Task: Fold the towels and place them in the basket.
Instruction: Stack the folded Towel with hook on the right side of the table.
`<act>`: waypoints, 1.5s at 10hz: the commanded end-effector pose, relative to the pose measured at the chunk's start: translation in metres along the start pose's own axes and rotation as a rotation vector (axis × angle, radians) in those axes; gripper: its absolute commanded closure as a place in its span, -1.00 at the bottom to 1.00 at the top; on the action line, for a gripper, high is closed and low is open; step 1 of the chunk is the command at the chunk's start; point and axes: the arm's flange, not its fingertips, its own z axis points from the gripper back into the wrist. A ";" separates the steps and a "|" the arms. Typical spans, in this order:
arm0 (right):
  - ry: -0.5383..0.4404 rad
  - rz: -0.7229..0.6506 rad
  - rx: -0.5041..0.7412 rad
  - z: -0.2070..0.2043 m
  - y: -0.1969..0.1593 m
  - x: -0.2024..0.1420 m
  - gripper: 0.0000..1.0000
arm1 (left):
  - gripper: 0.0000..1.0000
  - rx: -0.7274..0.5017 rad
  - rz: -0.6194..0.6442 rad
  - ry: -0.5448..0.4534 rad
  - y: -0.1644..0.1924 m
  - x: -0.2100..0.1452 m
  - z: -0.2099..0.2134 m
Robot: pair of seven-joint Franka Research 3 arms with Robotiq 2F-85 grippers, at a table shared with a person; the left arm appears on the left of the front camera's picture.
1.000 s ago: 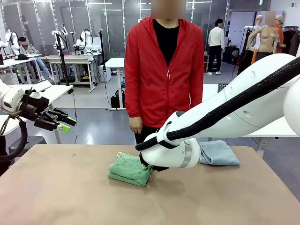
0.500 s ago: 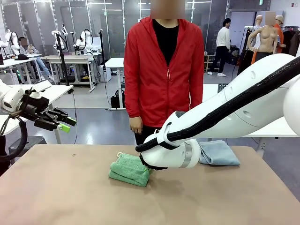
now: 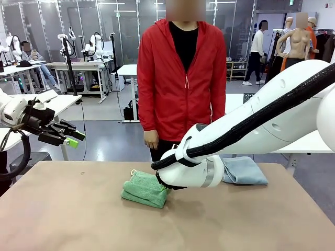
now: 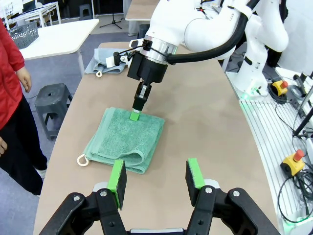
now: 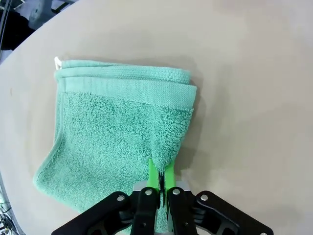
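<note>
Green towel pinched at one edge

Green folded towel [image 3: 145, 189] is seen lying on the tan surface [image 3: 78, 219], its edge pinched between the closed fingers of the right gripper [image 5: 161, 175]. Grey-blue towel [image 3: 244, 170] is seen near the far right edge. Left gripper [image 4: 156, 182] is held above the surface, fingers spread, nothing gripped.

Near half of table [image 3: 78, 219] bare, free room left & front. R arm [image 3: 251, 130] spans right side over green towel [image 3: 144, 189], blocking that way. Grey towel [image 3: 245, 170] far right; person [image 3: 180, 78] at far edge.
</note>
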 end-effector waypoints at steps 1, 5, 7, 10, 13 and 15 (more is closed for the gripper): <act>0.001 0.070 0.027 0.018 0.002 0.011 0.90 | -0.26 -0.010 0.010 -0.003 0.001 0.003 0.001; -0.039 0.207 0.022 0.101 -0.007 0.088 0.90 | -0.26 -0.010 0.010 -0.003 0.001 0.003 0.001; -0.082 0.236 -0.030 0.143 -0.016 0.127 0.90 | -0.26 -0.010 0.010 -0.003 0.001 0.003 0.001; -0.101 0.345 -0.147 0.188 -0.037 0.178 0.90 | -0.26 -0.010 0.010 -0.003 0.001 0.003 0.001; -0.074 0.401 -0.242 0.211 -0.059 0.216 0.90 | -0.26 -0.010 0.010 -0.003 0.001 0.003 0.001; -0.023 0.449 -0.294 0.215 -0.068 0.223 0.90 | -0.26 -0.010 0.010 -0.003 0.001 0.003 0.001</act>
